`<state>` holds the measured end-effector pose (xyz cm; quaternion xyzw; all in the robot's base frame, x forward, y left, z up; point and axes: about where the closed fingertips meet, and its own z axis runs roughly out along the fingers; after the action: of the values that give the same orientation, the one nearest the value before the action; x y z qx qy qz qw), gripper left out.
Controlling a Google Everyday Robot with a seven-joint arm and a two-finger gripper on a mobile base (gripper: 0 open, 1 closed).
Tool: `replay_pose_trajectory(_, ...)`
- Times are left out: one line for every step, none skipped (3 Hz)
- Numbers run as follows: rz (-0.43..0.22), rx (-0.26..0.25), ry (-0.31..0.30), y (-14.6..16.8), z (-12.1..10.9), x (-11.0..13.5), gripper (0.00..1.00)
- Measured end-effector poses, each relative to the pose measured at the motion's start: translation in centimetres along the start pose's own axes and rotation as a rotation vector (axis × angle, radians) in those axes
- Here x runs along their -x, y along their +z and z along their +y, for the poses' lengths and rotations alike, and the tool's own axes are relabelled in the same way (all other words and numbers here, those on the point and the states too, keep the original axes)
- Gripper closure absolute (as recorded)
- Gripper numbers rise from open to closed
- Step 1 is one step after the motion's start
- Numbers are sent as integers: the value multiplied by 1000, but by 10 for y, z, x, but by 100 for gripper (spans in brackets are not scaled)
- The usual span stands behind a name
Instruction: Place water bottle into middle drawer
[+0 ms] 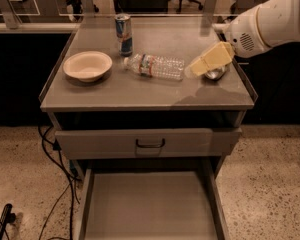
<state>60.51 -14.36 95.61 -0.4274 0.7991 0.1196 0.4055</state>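
Note:
The water bottle lies on its side in the middle of the cabinet top, its white cap pointing left. My gripper, cream-coloured on a white arm reaching in from the upper right, hovers just right of the bottle's base, angled down towards it. It holds nothing that I can see. The middle drawer is pulled out wide at the bottom of the view, with a bare flat grey floor.
A tall blue-and-silver can stands behind the bottle. A white bowl sits at the left. A silver can is partly hidden under my gripper. A shut drawer front with a black loop handle sits above the open drawer.

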Motion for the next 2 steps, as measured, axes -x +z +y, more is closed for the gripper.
replay_pose_trajectory(-50, 119, -65, 30, -7, 8, 0)
replay_pose_trajectory(-29, 175, -160, 48, -9, 13, 0)
